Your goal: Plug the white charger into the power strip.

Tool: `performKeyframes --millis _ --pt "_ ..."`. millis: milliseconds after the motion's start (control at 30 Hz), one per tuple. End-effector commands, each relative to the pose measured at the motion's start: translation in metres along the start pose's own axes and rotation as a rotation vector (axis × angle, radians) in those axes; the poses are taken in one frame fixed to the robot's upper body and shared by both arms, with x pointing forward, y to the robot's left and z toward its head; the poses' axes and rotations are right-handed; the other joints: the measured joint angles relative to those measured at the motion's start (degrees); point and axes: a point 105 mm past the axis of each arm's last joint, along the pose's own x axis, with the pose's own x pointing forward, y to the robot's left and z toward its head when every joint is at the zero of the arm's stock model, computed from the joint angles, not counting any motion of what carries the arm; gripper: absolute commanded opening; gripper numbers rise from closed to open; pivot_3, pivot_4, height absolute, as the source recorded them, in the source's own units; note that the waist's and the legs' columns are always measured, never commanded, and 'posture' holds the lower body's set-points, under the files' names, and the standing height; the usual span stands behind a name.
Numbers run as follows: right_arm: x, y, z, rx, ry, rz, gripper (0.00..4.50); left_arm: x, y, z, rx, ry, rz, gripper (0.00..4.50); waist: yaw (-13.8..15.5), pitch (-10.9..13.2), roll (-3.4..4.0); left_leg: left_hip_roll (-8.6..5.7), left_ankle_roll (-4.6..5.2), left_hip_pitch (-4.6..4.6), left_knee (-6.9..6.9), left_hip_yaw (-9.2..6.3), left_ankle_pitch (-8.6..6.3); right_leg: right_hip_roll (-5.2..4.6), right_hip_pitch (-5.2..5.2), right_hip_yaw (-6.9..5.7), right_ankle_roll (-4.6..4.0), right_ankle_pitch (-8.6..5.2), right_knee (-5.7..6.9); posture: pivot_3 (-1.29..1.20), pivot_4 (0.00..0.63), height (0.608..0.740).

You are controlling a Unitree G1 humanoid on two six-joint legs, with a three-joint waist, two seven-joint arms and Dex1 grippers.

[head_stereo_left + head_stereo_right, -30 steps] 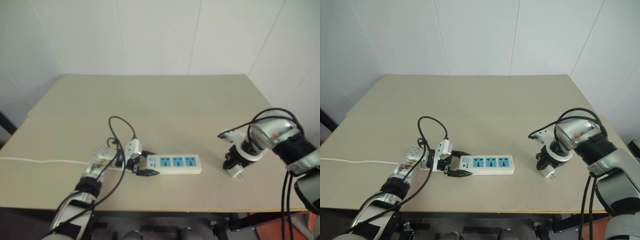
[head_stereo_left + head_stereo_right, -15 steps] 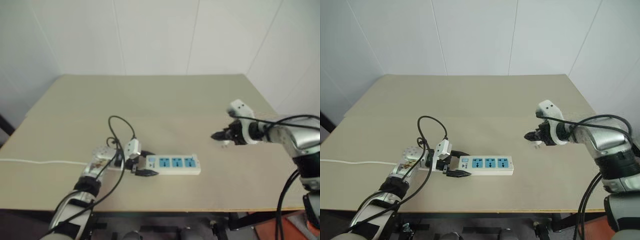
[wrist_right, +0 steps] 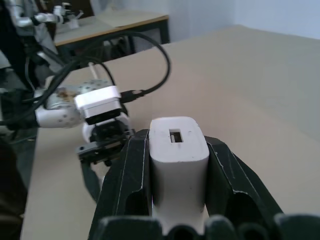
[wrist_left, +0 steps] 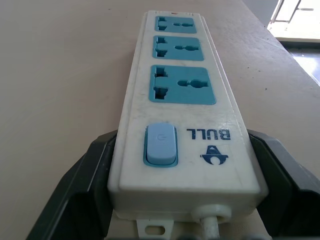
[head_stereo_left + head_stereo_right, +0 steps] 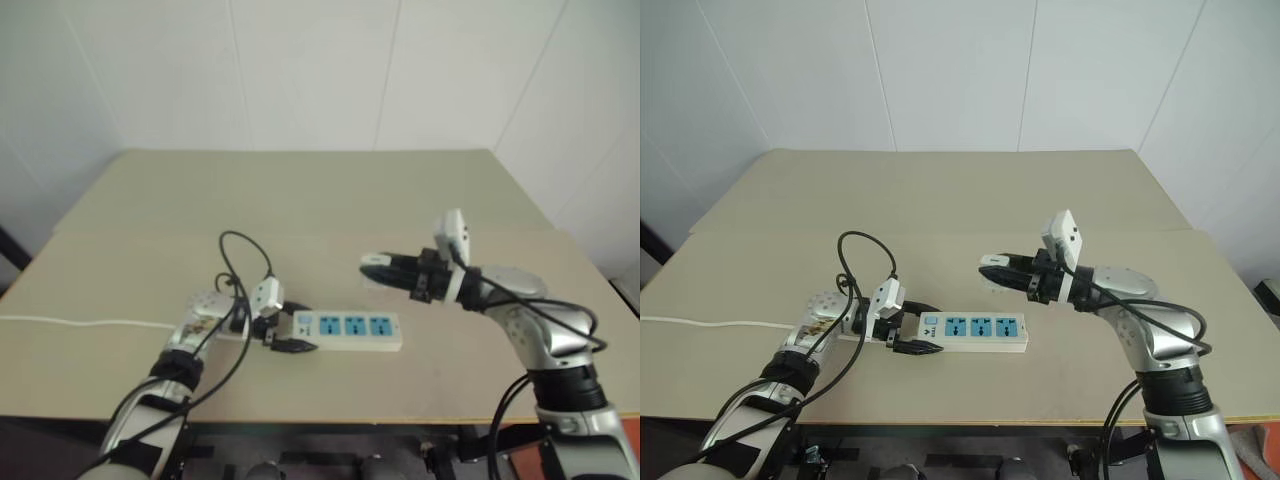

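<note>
Power strip (image 5: 975,331): white bar, three blue socket faces, which we find flat on the tan table (image 5: 940,200) near its front edge; the switch end sits clamped between the black fingers of the left gripper (image 5: 908,333). White charger (image 3: 176,155): we log it gripped between the fingers of the right gripper (image 5: 992,267), raised above the table, beyond the strip, the gripper pointing toward the robot's left.
</note>
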Motion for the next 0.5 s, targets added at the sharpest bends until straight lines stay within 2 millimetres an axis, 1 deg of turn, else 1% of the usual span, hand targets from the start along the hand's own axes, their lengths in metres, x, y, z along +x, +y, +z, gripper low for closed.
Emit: performKeyframes --millis 33,133,267,400,500 --pt "0.014 0.008 0.010 -0.068 -0.057 0.048 1.16 0.005 -0.012 -0.019 -0.043 0.080 -0.060 3.31 0.0 0.0 0.00 0.01 0.00 0.04 -0.01 -0.01 0.00 0.01 0.04 0.00 0.00 0.00 0.00 0.00 0.150 0.740" --pt "0.026 0.011 -0.005 -0.091 -0.036 0.071 1.16 0.006 -0.013 -0.019 -0.044 0.080 -0.062 3.31 -0.1 0.0 0.00 0.01 0.00 0.06 -0.02 -0.01 0.00 0.03 0.03 -0.01 -0.01 0.00 0.00 0.00 0.150 0.740" --pt "0.040 0.019 -0.020 -0.137 -0.016 0.115 1.16 0.006 -0.014 -0.019 -0.045 0.079 -0.061 3.31 0.0 0.0 0.00 0.00 0.00 0.03 -0.01 0.00 0.00 0.02 0.01 0.00 0.00 0.00 -0.01 0.00 0.150 0.740" --pt "0.052 0.020 -0.028 -0.167 -0.028 0.125 1.16 0.005 -0.014 -0.019 -0.040 0.081 -0.057 3.31 -0.1 0.0 0.00 0.00 0.00 0.05 -0.02 0.00 0.00 0.02 0.01 0.00 -0.01 0.00 0.00 0.00 0.150 0.740" --pt "0.057 0.021 -0.026 -0.164 -0.058 0.126 1.16 0.004 -0.014 -0.017 -0.039 0.079 -0.058 3.31 -0.1 0.0 0.00 0.00 0.00 0.04 -0.01 -0.01 0.00 0.02 0.01 0.00 -0.01 0.00 0.02 0.00 0.150 0.740"
